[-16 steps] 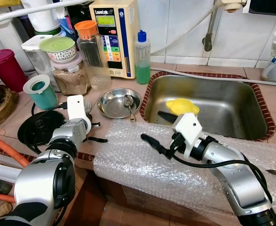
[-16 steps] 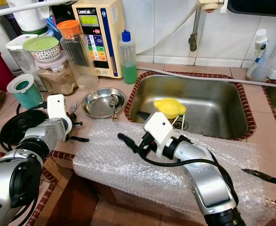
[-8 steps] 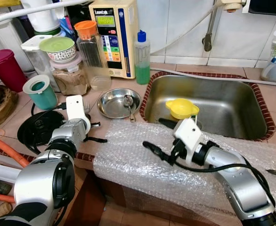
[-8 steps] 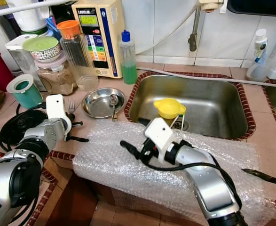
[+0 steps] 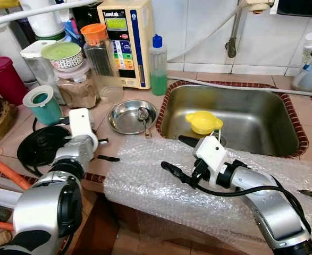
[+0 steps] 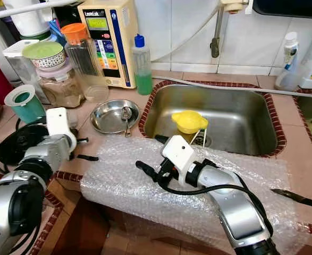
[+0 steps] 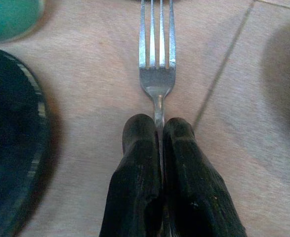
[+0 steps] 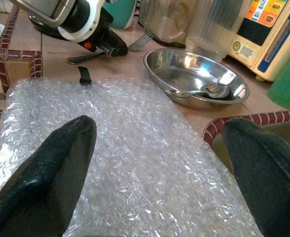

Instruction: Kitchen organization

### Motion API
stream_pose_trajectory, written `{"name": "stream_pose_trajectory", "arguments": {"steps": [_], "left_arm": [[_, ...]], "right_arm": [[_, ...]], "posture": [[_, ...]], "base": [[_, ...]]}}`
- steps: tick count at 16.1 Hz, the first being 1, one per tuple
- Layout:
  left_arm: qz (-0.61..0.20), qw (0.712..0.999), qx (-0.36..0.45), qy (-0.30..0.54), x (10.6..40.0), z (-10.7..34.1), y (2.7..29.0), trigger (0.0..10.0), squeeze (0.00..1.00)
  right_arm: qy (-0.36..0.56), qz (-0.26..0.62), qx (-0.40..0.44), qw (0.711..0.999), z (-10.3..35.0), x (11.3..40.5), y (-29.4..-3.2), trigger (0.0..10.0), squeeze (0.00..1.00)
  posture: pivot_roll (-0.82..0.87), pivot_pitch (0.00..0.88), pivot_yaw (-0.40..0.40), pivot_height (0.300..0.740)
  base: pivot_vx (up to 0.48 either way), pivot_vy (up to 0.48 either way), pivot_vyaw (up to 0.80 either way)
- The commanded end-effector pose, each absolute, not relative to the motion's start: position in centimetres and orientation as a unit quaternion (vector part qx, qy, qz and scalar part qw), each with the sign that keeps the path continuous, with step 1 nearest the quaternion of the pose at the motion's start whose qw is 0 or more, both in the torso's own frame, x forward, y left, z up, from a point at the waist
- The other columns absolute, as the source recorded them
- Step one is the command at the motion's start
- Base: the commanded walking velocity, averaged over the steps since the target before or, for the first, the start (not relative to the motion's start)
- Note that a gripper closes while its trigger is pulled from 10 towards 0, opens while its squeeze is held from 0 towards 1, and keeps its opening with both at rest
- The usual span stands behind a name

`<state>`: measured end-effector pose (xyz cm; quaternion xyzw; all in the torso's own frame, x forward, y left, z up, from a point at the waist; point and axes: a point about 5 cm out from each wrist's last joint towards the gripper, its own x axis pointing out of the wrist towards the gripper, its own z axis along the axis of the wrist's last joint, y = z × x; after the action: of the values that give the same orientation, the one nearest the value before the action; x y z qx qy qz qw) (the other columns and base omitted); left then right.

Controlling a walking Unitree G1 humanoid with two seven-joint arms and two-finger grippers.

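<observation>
The fork (image 7: 157,64) lay flat on the tiled counter (image 5: 116,147) just to the left of the steel bowl (image 5: 125,118), its long axis running away from the robot, tines pointing toward the jars at the back wall and handle toward the counter's front edge. The left gripper (image 7: 159,129) had its two black fingers clenched together on the fork's handle just behind the neck, with the black round lid (image 5: 41,147) on the far side from the bowl. The right gripper (image 5: 175,158) hovered over the bubble wrap (image 5: 161,186) in front of the bowl and sink (image 5: 262,119), fingers spread wide with nothing between them. A spoon (image 5: 144,118) rested in the bowl.
</observation>
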<state>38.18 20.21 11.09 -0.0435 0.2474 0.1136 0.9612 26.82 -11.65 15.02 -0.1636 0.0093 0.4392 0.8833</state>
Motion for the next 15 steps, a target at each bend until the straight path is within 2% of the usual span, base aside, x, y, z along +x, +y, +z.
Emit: {"name": "stream_pose_trajectory", "arguments": {"steps": [1, 11, 15], "left_arm": [[0.129, 0.962, -0.031, 0.237, 38.1, 11.3, 21.0, 0.0, 0.00], [0.119, 0.980, -0.047, 0.150, 38.7, 12.7, 20.4, 0.0, 0.00], [0.091, 0.991, -0.035, 0.094, 39.4, 14.8, 19.3, 0.0, 0.00]], "right_arm": [[0.003, 0.450, -0.171, 0.876, 15.3, 26.9, -11.2, 10.0, 0.00], [-0.008, 0.441, -0.173, 0.881, 15.6, 27.4, -11.3, 10.0, 0.00], [-0.025, 0.422, -0.166, 0.891, 16.3, 28.2, -11.7, 10.0, 0.00]], "posture": [[0.00, 0.001, 0.121, 0.740], [0.00, 0.000, 0.116, 0.740], [0.01, 0.000, 0.109, 0.740]], "base": [[0.000, 0.000, 0.00], [0.000, 0.000, 0.00], [0.000, 0.000, 0.00]]}}
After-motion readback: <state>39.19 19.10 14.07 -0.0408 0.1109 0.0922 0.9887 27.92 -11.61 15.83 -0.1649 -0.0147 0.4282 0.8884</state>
